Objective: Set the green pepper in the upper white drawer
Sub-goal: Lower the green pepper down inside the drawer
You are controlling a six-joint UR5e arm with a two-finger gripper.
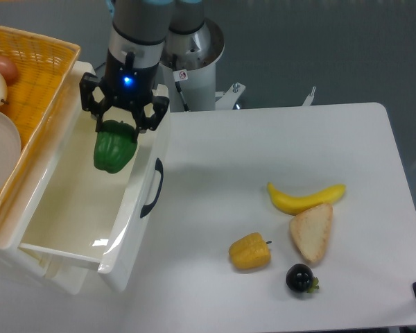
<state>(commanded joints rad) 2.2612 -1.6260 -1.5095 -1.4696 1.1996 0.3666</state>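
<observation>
The green pepper (114, 149) is glossy, lobed and bright green. It hangs below my gripper (121, 126), over the open upper white drawer (125, 229), near the drawer's front wall and black curved handle (153, 189). The gripper's black fingers close around the pepper's top, so the gripper is shut on it. The pepper is above the drawer's inside, which holds nothing else that I can see.
An orange woven basket (38, 76) with a white plate and some produce sits over the drawer's left side. On the white table lie a banana (305, 198), a bread slice (312, 232), a yellow pepper (250, 252) and a small dark fruit (300, 278).
</observation>
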